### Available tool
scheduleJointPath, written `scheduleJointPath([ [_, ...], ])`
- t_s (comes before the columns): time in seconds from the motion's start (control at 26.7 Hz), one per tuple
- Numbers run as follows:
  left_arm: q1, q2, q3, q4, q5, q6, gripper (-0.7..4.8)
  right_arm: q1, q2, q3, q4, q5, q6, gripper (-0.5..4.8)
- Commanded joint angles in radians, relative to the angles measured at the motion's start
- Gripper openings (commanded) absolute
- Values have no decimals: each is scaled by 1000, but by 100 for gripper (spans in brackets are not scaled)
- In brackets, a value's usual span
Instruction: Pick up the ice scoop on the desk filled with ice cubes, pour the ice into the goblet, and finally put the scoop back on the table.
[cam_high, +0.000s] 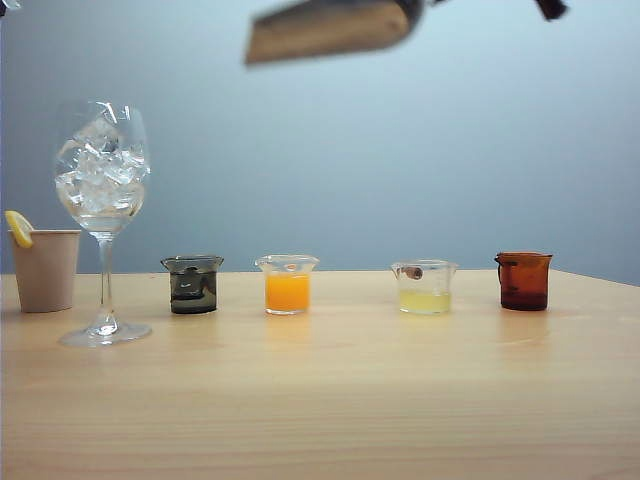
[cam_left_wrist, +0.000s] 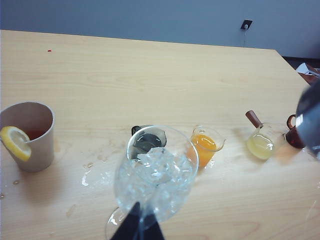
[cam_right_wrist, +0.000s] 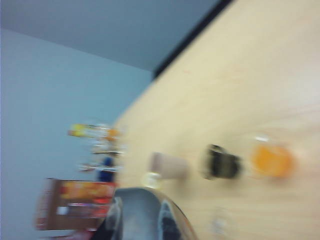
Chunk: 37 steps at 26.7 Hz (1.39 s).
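Fingers (cam_left_wrist: 136, 226), left gripper: dark wedges beside rounded clear goblet (cam_left_wrist: 156, 172).

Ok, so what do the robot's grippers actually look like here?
The left gripper, close before its wrist camera, shows two plain black fingers tapering to narrow tips. The right gripper shows as blurred dark fingertips at its own wrist view's bottom edge. No cables or markings show.

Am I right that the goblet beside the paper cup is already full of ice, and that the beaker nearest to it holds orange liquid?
Not quite. The goblet beside the paper cup is full of ice, but the nearest beaker holds dark liquid; the orange beaker comes next, as the exterior view shows.
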Motion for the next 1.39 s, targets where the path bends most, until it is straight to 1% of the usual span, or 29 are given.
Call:
scheduleJointPath([
  [0.04, 1, -2, 4, 11, 3, 5, -5, -16, -29, -37, -41, -16, -53, -5],
  [0.15, 1, -2, 4, 11, 3, 5, -6, -27, -55, -105, -33, 9, -53, -5],
  [0.26, 1, -2, 4, 11, 3, 5, -6, -27, -76, -180, -3, 12, -51, -5],
  [0.52, 1, -2, 4, 9, 4, 5, -5, -30, -126, -348, 53, 68, -51, -5],
  [0.71, 1, -2, 4, 8, 4, 5, -5, -89, -157, -436, 68, 69, -51, -5],
  [0.82, 1, -2, 4, 7, 3, 19, -6, -163, -182, -483, 79, 65, -53, -5],
  [0.86, 1, -2, 4, 5, 3, 19, -5, -205, -192, -499, 79, 59, -58, -5],
  [0.9, 1, -2, 4, 5, 3, 19, -6, -246, -200, -509, 79, 59, -79, -5],
  [0.97, 1, -2, 4, 5, 3, 19, -5, -297, -203, -517, 79, 59, -109, -5],
  [1.39, 1, -2, 4, 5, 3, 19, -5, -501, -203, -521, 70, 43, -184, -5],
])
